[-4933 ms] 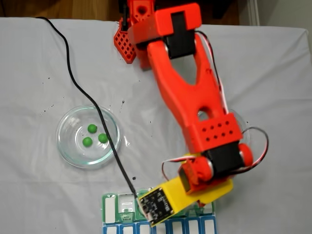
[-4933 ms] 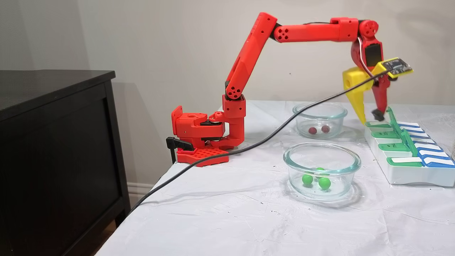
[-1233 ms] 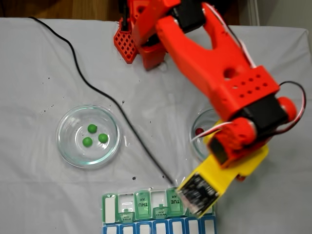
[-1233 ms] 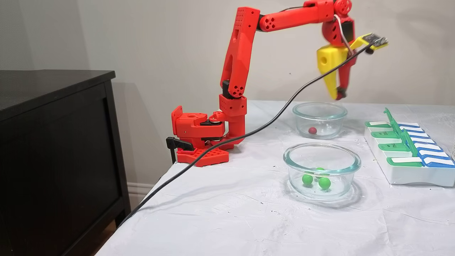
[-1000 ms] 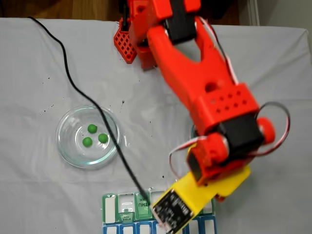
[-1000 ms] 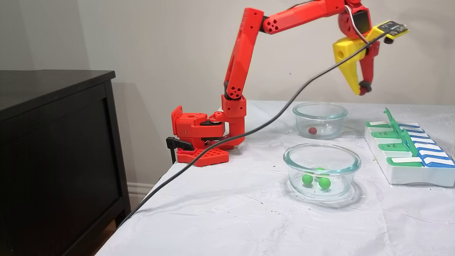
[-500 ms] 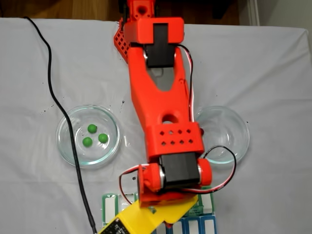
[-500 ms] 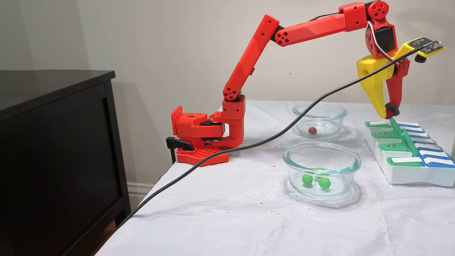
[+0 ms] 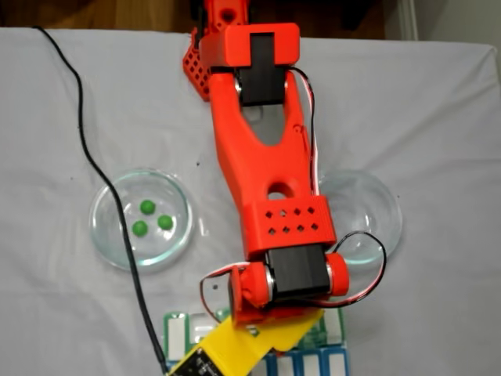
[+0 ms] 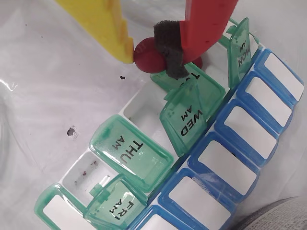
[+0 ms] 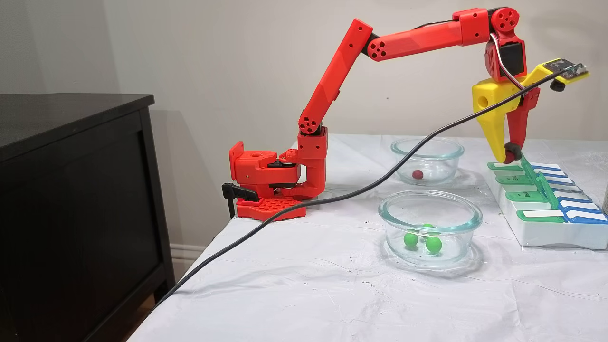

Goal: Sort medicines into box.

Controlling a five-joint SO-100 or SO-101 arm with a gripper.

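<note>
Jaws clamped on a dark red ball [image 10: 146, 56] just above the box [image 10: 192, 143]; tiny, smooth, rolls easily, so pinch its middle.

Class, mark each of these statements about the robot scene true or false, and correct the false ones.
1. The end effector grips a dark red round ball. True.
2. The clear glass dish nearer the side camera holds three bright green balls. True.
3. The far glass dish holds two red balls. False: one red ball lies in it.
4. In the wrist view, the translucent green THU lid of the flat weekly pill organizer stands open. False: it lies shut; the WED lid is raised.
5. The end effector hangs over the green balls' dish. False: it is at the organizer's far end.
</note>
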